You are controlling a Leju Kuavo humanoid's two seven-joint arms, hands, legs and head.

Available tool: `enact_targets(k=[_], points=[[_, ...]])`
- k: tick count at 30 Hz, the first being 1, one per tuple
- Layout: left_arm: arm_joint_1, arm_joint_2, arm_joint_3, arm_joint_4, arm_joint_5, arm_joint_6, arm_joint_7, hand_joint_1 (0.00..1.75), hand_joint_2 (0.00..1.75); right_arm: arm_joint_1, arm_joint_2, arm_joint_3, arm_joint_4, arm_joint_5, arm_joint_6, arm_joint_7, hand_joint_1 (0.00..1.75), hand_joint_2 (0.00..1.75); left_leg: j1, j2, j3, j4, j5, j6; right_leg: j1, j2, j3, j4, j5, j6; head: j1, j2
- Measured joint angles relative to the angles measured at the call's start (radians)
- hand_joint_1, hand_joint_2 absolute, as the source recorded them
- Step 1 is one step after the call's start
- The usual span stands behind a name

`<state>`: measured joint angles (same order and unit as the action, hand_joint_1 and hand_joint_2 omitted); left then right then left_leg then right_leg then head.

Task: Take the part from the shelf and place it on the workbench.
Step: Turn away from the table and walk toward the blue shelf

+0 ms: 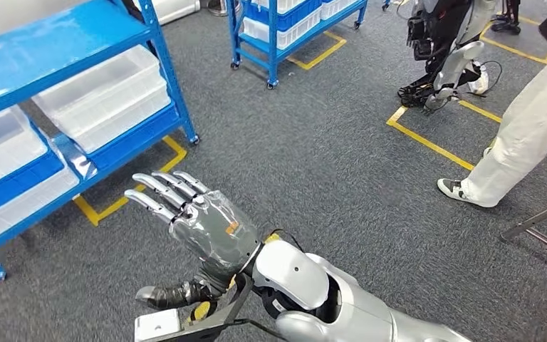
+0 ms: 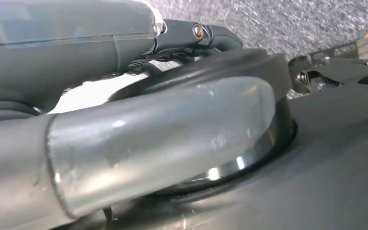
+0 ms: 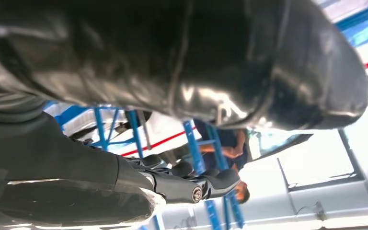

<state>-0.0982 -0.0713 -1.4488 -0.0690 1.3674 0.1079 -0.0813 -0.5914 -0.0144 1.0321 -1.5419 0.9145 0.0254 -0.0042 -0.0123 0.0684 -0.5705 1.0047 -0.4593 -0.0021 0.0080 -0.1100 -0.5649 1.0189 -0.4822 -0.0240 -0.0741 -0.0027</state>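
Note:
My right hand (image 1: 199,221) is raised over the grey carpet, back up, with its fingers (image 1: 162,187) spread and its thumb (image 1: 167,293) pointing down to the left. It holds nothing and is a short way from the blue shelf (image 1: 78,35) at the left. The shelf carries clear plastic bins (image 1: 103,92); I cannot make out any part inside them. In the right wrist view the dark fingers (image 3: 196,187) and the thumb (image 3: 220,62) stand apart with only the room between them. In the left wrist view my left hand (image 2: 139,96) shows a thick grey thumb (image 2: 153,139) and a straight dark finger (image 2: 206,36), apart, with a black rounded part showing between them.
A second blue shelf on castors (image 1: 292,28) stands at the back. A person in white trousers (image 1: 520,135) stands at the right, near another robot (image 1: 445,57). Yellow tape lines (image 1: 427,142) mark the carpet. A dark metal leg (image 1: 541,221) crosses the right edge.

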Motion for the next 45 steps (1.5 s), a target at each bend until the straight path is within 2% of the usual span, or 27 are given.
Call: enact_targets(k=[2, 4, 5, 7, 8, 9, 11, 12, 13, 15, 17, 19, 21, 23, 24, 26, 28, 30, 32, 33, 35, 37, 39, 40, 41, 43, 45], points=[[0.001, 0.0, 0.0, 0.0, 0.0, 0.0, -0.001, 0.0, 0.0, -0.001, 0.0, 0.001, 0.0, 0.0, 0.0, 0.0, 0.0, 0.0, 0.003, -0.023, -0.002, -0.004, 0.005, 0.015, -0.001, -0.009, 0.002, 0.005, -0.007, 0.007, 0.0, 0.0], [-0.001, -0.001, 0.0, 0.0, 0.0, 0.001, -0.002, 0.0, 0.0, -0.002, 0.0, 0.001, -0.001, -0.001, -0.001, 0.0, 0.0, 0.0, 0.009, -0.045, 0.0, -0.01, 0.01, 0.028, -0.006, 0.036, -0.015, 0.055, -0.043, 0.017, 0.0, 0.0], [-0.002, -0.002, 0.0, 0.0, 0.0, 0.001, -0.002, 0.0, 0.0, 0.0, -0.001, 0.001, -0.001, -0.001, -0.001, 0.0, 0.0, 0.0, 0.012, -0.055, 0.001, -0.011, 0.012, 0.033, -0.01, 0.069, -0.04, 0.11, -0.073, 0.021, 0.0, 0.0], [-0.004, -0.003, 0.0, -0.001, 0.001, 0.001, -0.002, 0.0, 0.0, 0.004, -0.006, 0.002, 0.0, -0.001, -0.001, 0.0, 0.0, 0.0, 0.012, -0.079, -0.002, -0.009, 0.014, 0.037, -0.013, 0.099, -0.107, 0.243, -0.127, 0.024, 0.001, 0.0], [-0.005, -0.004, 0.0, -0.001, 0.001, 0.001, -0.003, 0.0, 0.0, 0.005, -0.009, 0.003, 0.0, -0.001, -0.001, 0.0, 0.0, 0.0, 0.012, -0.093, -0.002, -0.008, 0.014, 0.037, -0.013, 0.103, -0.13, 0.283, -0.132, 0.024, 0.001, 0.0], [-0.006, -0.004, 0.0, -0.001, 0.001, 0.001, -0.003, 0.0, 0.0, 0.006, -0.011, 0.003, 0.0, -0.001, -0.002, 0.0, 0.0, 0.0, 0.012, -0.107, -0.002, -0.007, 0.014, 0.037, -0.014, 0.105, -0.136, 0.285, -0.117, 0.024, 0.001, 0.0], [-0.009, -0.006, 0.0, -0.002, 0.001, 0.001, -0.003, 0.0, 0.0, 0.007, -0.012, 0.004, 0.0, 0.0, -0.003, 0.0, 0.0, 0.0, 0.013, -0.135, 0.0, -0.003, 0.013, 0.035, -0.015, 0.121, -0.094, 0.18, -0.041, 0.018, 0.001, 0.0], [-0.01, -0.006, 0.0, -0.003, 0.001, 0.001, -0.003, 0.0, 0.0, 0.007, -0.013, 0.005, 0.0, 0.0, -0.004, 0.0, 0.0, 0.0, 0.012, -0.147, -0.001, 0.0, 0.012, 0.033, -0.016, 0.145, -0.064, 0.114, -0.011, 0.015, 0.0, 0.0], [-0.012, -0.007, 0.0, -0.003, 0.001, 0.001, -0.003, 0.0, 0.0, 0.007, -0.013, 0.005, 0.0, 0.0, -0.005, 0.0, 0.0, 0.0, 0.012, -0.158, -0.004, 0.003, 0.011, 0.03, -0.018, 0.166, -0.042, 0.06, 0.01, 0.013, 0.0, 0.0], [-0.014, -0.008, 0.0, -0.003, 0.001, 0.001, -0.004, 0.0, 0.0, 0.007, -0.015, 0.007, 0.0, 0.0, -0.006, 0.001, 0.0, 0.0, 0.015, -0.178, -0.013, 0.005, 0.013, 0.019, -0.018, 0.188, -0.027, 0.021, 0.013, 0.01, 0.0, 0.0], [-0.014, -0.008, 0.0, -0.004, 0.003, 0.002, -0.007, 0.0, 0.0, 0.006, -0.014, 0.008, 0.0, 0.001, -0.008, 0.004, 0.0, 0.0, 0.016, -0.186, -0.019, 0.005, 0.014, 0.007, -0.021, 0.166, -0.024, 0.013, 0.017, 0.006, 0.0, 0.0], [-0.011, -0.007, 0.0, -0.004, 0.01, 0.005, -0.015, 0.0, 0.0, 0.006, -0.013, 0.009, 0.0, 0.004, -0.011, 0.006, 0.0, 0.0, 0.011, -0.146, -0.033, 0.037, -0.009, -0.001, -0.026, 0.143, -0.017, 0.002, 0.02, -0.004, -0.001, 0.0], [-0.01, -0.007, 0.0, -0.004, 0.016, 0.012, -0.026, 0.0, 0.0, 0.011, -0.013, 0.01, 0.0, 0.008, -0.014, 0.008, 0.0, 0.0, 0.008, -0.096, -0.08, 0.147, -0.071, -0.007, -0.023, 0.115, -0.014, -0.002, 0.02, -0.012, -0.002, 0.0], [-0.012, -0.007, 0.0, -0.005, 0.018, 0.016, -0.033, 0.0, 0.0, 0.017, -0.015, 0.011, 0.0, 0.013, -0.015, 0.01, 0.0, 0.0, 0.008, -0.082, -0.126, 0.259, -0.118, -0.012, -0.019, 0.083, -0.015, -0.001, 0.017, -0.014, -0.002, 0.0], [-0.013, -0.007, 0.0, -0.006, 0.017, 0.017, -0.034, 0.0, 0.0, 0.019, -0.015, 0.013, 0.0, 0.014, -0.015, 0.01, 0.0, 0.0, 0.008, -0.08, -0.127, 0.271, -0.115, -0.013, -0.018, 0.069, -0.015, 0.001, 0.015, -0.014, -0.002, 0.0], [-0.008, -0.005, 0.0, -0.006, 0.016, 0.019, -0.034, 0.0, 0.0, 0.021, -0.016, 0.015, 0.0, 0.017, -0.016, 0.011, 0.0, 0.0, 0.008, -0.065, -0.074, 0.183, -0.061, -0.01, -0.016, 0.045, -0.013, 0.004, 0.011, -0.012, -0.002, 0.0], [0.0, -0.003, 0.0, -0.006, 0.015, 0.021, -0.032, 0.0, 0.0, 0.021, -0.015, 0.016, 0.0, 0.018, -0.017, 0.012, 0.0, 0.0, 0.002, -0.021, -0.008, 0.054, -0.017, -0.003, -0.011, 0.028, -0.011, 0.007, 0.007, -0.008, -0.002, 0.0], [0.005, -0.002, 0.0, -0.007, 0.015, 0.023, -0.032, 0.0, 0.0, 0.021, -0.015, 0.017, 0.0, 0.018, -0.018, 0.012, 0.0, 0.0, -0.005, 0.001, 0.011, 0.003, -0.011, 0.008, -0.005, 0.009, -0.013, 0.008, 0.006, -0.003, -0.002, 0.0], [0.007, -0.002, 0.0, -0.011, 0.015, 0.024, -0.034, 0.0, 0.0, 0.02, -0.015, 0.02, 0.0, 0.018, -0.019, 0.012, 0.0, 0.0, -0.005, -0.021, 0.007, -0.003, -0.005, 0.021, -0.002, -0.013, -0.013, 0.008, 0.006, 0.005, -0.001, 0.0], [0.008, -0.002, 0.0, -0.012, 0.015, 0.024, -0.035, 0.0, 0.0, 0.02, -0.015, 0.021, 0.0, 0.018, -0.02, 0.012, 0.0, 0.0, -0.003, -0.032, 0.008, -0.006, -0.002, 0.026, -0.004, -0.009, -0.012, 0.012, 0.001, 0.009, -0.001, 0.0], [0.008, -0.004, 0.0, -0.014, 0.015, 0.025, -0.038, 0.0, 0.0, 0.019, -0.016, 0.022, -0.001, 0.018, -0.022, 0.012, 0.0, 0.0, 0.004, -0.053, 0.012, -0.013, 0.005, 0.036, -0.008, 0.04, -0.034, 0.071, -0.039, 0.02, -0.001, 0.0], [0.007, -0.004, 0.0, -0.015, 0.015, 0.027, -0.041, 0.0, 0.0, 0.022, -0.018, 0.022, -0.001, 0.018, -0.023, 0.013, 0.0, 0.0, 0.007, -0.074, 0.012, -0.014, 0.007, 0.041, -0.013, 0.094, -0.096, 0.199, -0.102, 0.026, 0.0, 0.0], [0.006, -0.004, 0.0, -0.017, 0.015, 0.028, -0.043, 0.0, 0.0, 0.026, -0.021, 0.023, -0.001, 0.018, -0.023, 0.013, 0.0, 0.0, 0.007, -0.097, 0.01, -0.011, 0.008, 0.042, -0.014, 0.104, -0.147, 0.291, -0.125, 0.026, 0.0, 0.0], [0.005, -0.004, 0.0, -0.018, 0.015, 0.028, -0.043, 0.0, 0.0, 0.027, -0.023, 0.023, -0.001, 0.018, -0.023, 0.013, 0.0, 0.0, 0.007, -0.109, 0.01, -0.01, 0.007, 0.042, -0.014, 0.105, -0.15, 0.291, -0.11, 0.025, 0.0, 0.0], [0.005, -0.004, 0.0, -0.019, 0.015, 0.028, -0.044, 0.0, 0.0, 0.027, -0.024, 0.023, -0.001, 0.018, -0.024, 0.013, 0.0, 0.0, 0.007, -0.12, 0.011, -0.008, 0.006, 0.042, -0.014, 0.107, -0.134, 0.25, -0.076, 0.022, 0.0, 0.0], [0.004, -0.005, 0.0, -0.021, 0.015, 0.029, -0.044, 0.0, 0.0, 0.026, -0.024, 0.023, -0.001, 0.016, -0.024, 0.012, 0.0, 0.0, 0.006, -0.136, 0.011, -0.003, 0.003, 0.04, -0.014, 0.117, -0.076, 0.122, -0.007, 0.013, 0.0, 0.0], [0.003, -0.005, 0.0, -0.023, 0.015, 0.031, -0.043, 0.0, 0.0, 0.025, -0.024, 0.023, -0.002, 0.001, -0.024, 0.009, 0.0, 0.0, 0.005, -0.146, 0.005, 0.004, -0.001, 0.034, -0.013, 0.128, -0.041, 0.037, 0.021, 0.007, 0.0, 0.0]])
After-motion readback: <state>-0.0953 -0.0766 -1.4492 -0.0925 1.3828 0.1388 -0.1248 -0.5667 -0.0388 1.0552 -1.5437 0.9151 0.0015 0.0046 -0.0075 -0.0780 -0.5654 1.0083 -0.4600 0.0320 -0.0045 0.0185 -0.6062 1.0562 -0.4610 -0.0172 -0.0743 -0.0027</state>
